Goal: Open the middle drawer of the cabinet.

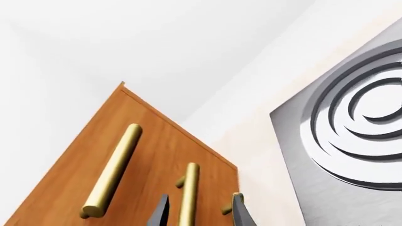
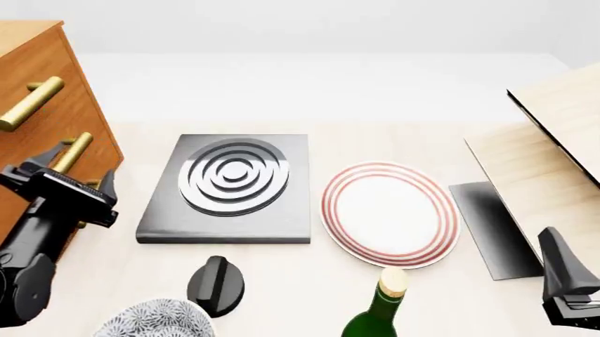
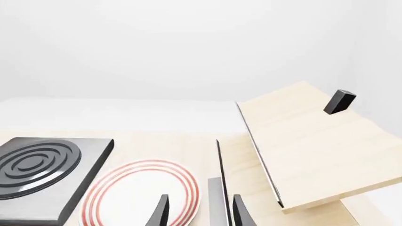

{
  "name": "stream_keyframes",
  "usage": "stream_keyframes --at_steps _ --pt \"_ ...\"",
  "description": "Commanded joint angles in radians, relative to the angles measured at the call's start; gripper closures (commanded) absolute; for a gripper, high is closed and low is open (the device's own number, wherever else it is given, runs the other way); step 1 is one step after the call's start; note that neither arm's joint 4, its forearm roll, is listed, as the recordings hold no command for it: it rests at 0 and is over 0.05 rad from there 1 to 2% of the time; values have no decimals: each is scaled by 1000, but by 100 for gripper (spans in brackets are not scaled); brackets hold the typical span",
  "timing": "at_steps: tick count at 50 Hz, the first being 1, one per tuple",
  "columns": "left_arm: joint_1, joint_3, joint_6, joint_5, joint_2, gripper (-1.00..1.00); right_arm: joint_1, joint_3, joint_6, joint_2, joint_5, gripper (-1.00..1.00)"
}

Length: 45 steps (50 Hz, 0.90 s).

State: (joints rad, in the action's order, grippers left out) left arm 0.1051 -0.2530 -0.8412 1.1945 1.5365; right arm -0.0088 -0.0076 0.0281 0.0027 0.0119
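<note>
**Middle drawer (image 2: 56, 151) at far left, left fingers astride its handle**

Left wrist view: orange-brown wooden front of the cabinet (image 1: 75, 188), smooth and plain. Three brass bar handles on it, the upper bar (image 1: 113, 172) round and long, the middle handle (image 1: 188, 193) running between the two dark fingertips of the left gripper (image 1: 199, 212). Jaws apart, one fingertip each side of the bar, not clamped. Grey burner plate (image 1: 351, 141) with concentric rings off to the side.

Front view: cabinet at the table's left edge, mostly cropped; middle drawer front flush with the cabinet face as far as can be seen. Left gripper (image 2: 80, 184) up against the middle handle (image 2: 73, 151). Striped plate (image 2: 389, 214) and green bottle (image 2: 380, 309) nearer centre. Right gripper (image 2: 567, 281) low at the right edge, well apart from the cabinet.

Right wrist view: right gripper (image 3: 199, 212) spread open over the table, holding nothing; pale wooden boards (image 3: 314, 146) beyond.
</note>
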Motion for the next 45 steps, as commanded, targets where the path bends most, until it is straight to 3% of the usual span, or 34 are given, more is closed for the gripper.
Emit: stream_keyframes --at_steps 1,17,31,45 --pt "39 10 -2 25 15 -100 2 2 -5 -1 -2 -100" --pt "103 -29 -31 25 61 -100 2 2 -5 -1 -2 -100" --pt "168 -103 -112 25 157 -100 2 2 -5 -1 -3 -100" --pt "175 -161 -196 25 237 -100 2 2 -6 -1 -2 -100"
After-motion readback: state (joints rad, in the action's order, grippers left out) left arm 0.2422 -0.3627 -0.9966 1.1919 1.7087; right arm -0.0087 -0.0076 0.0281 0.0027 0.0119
